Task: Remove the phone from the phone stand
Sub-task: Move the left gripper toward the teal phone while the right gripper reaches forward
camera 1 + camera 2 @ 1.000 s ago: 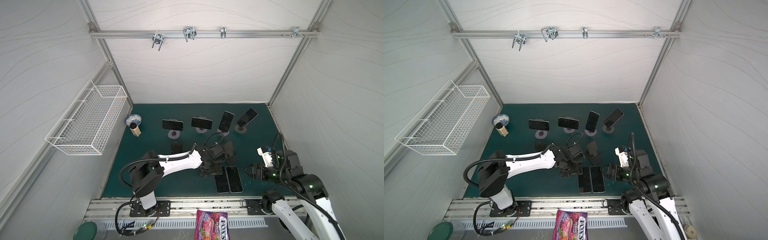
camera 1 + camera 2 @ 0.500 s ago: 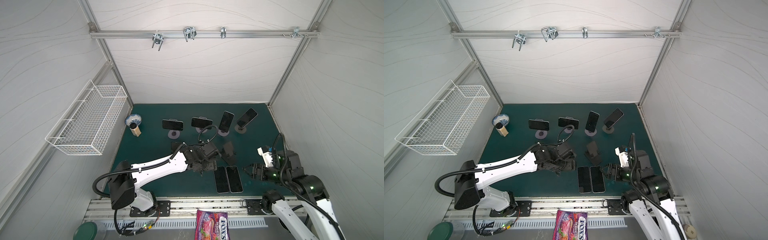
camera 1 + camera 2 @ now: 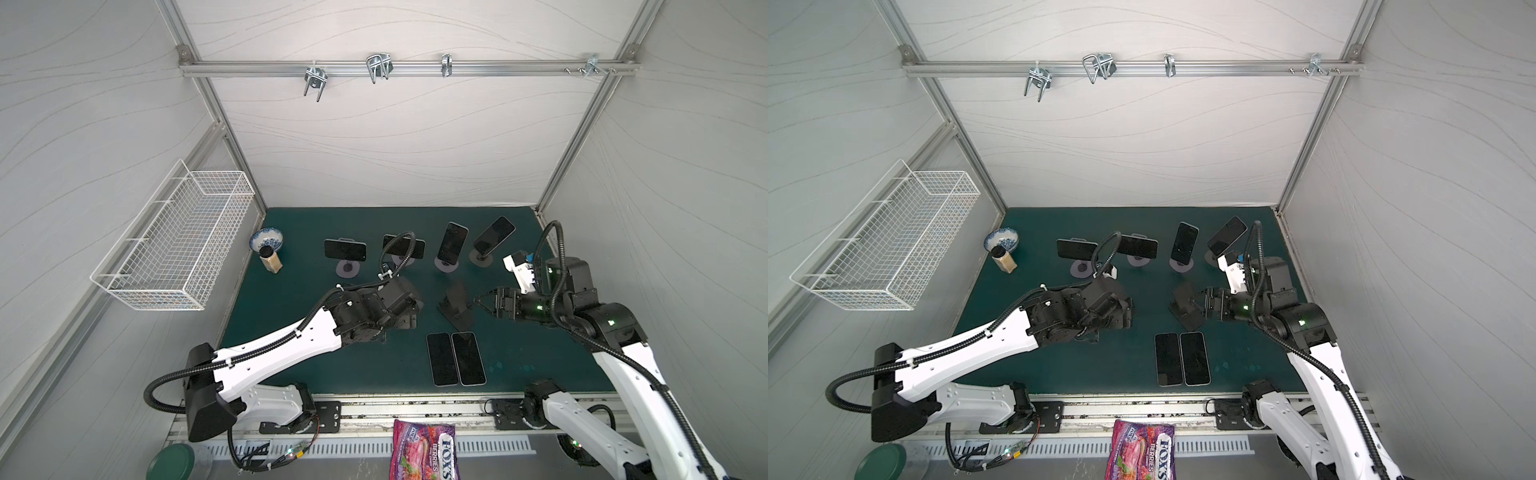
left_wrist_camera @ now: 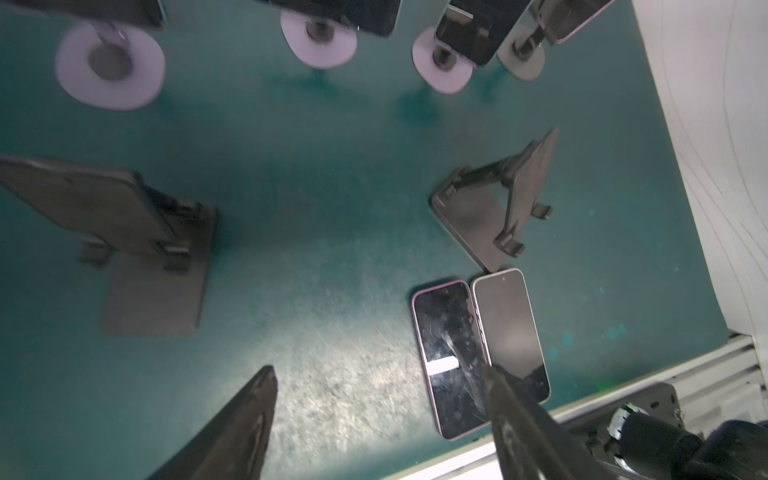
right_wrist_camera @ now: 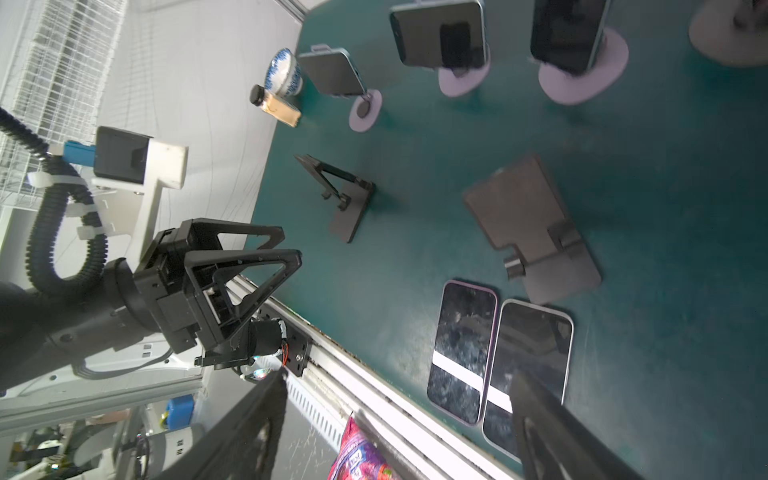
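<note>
Hovering over the middle of the green mat (image 3: 291, 316), my left gripper (image 4: 378, 374) has its fingers spread partway with nothing between them. My right gripper (image 3: 484, 300) is parted too and empty, its tips just beside an empty black stand (image 3: 455, 305). A second empty stand (image 4: 137, 232) sits below the left wrist. Two flat phones (image 3: 442, 359) lie side by side near the mat's front edge, so I judge those done.

Along the back edge, four phones wait on round-based stands: a first landscape phone (image 3: 1075, 249), a second landscape phone (image 3: 1140, 246), and two upright phones (image 3: 1185, 243) toward the back right corner. I read this as the gap between grasps. Next I must choose a back-row phone, close on its edges, and lift it clear without tipping its stand.
</note>
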{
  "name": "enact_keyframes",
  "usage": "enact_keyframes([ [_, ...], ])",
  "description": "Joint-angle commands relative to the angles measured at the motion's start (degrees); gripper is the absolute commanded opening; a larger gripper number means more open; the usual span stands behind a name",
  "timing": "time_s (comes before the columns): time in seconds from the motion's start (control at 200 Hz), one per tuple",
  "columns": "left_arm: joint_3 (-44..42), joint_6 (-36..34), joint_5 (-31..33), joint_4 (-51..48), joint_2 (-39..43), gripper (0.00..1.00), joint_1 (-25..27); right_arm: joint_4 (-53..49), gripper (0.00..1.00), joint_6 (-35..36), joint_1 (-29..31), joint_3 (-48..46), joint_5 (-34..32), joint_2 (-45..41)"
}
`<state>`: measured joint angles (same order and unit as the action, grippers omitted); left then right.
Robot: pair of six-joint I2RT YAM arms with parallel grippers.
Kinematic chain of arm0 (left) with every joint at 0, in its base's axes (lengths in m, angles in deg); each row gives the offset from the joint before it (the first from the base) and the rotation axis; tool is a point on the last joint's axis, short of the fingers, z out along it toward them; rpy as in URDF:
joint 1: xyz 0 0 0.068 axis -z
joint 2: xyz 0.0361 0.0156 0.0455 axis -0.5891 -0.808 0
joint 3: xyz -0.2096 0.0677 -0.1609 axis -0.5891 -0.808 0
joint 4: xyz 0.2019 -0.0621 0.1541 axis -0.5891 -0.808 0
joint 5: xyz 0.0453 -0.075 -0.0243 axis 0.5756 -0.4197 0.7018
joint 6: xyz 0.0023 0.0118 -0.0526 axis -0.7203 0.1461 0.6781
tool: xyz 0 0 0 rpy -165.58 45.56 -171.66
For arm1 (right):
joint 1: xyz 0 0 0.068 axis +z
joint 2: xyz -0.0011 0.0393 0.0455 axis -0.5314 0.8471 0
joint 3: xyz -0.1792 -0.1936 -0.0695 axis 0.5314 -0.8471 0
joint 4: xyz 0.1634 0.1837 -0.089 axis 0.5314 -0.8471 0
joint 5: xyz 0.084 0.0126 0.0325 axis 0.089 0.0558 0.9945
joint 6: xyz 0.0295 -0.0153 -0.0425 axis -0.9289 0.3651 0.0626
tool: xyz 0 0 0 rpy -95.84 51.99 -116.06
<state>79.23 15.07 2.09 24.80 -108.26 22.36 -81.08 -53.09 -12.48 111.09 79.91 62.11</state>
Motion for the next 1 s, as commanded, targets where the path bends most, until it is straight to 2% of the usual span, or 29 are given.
enact_keyframes([
  [0.0, 0.1, -5.6, 4.7, 1.1, 2.8, 0.81, -1.5, 4.6, 0.84, 0.2, 1.9, 0.7, -1.2, 0.5],
  [0.345, -1.3, -19.6, 1.3, 7.3, 10.0, 0.81, -13.8, 13.3, 0.84, -0.9, 9.3, 2.4, -5.6, 6.6],
  [0.625, -0.3, -28.0, -2.3, 12.5, 10.5, 0.82, -25.0, 18.3, 0.85, -0.1, 12.2, 5.2, -6.7, 12.6],
  [0.8, 0.8, -31.9, -7.3, 16.5, 9.0, 0.82, -31.9, 20.2, 0.84, -0.6, 13.6, 7.3, -6.9, 16.2],
  [0.995, 0.4, -34.6, -17.9, 20.9, 6.8, 0.83, -40.9, 22.1, 0.85, 0.2, 15.1, 9.9, -7.7, 19.6],
])
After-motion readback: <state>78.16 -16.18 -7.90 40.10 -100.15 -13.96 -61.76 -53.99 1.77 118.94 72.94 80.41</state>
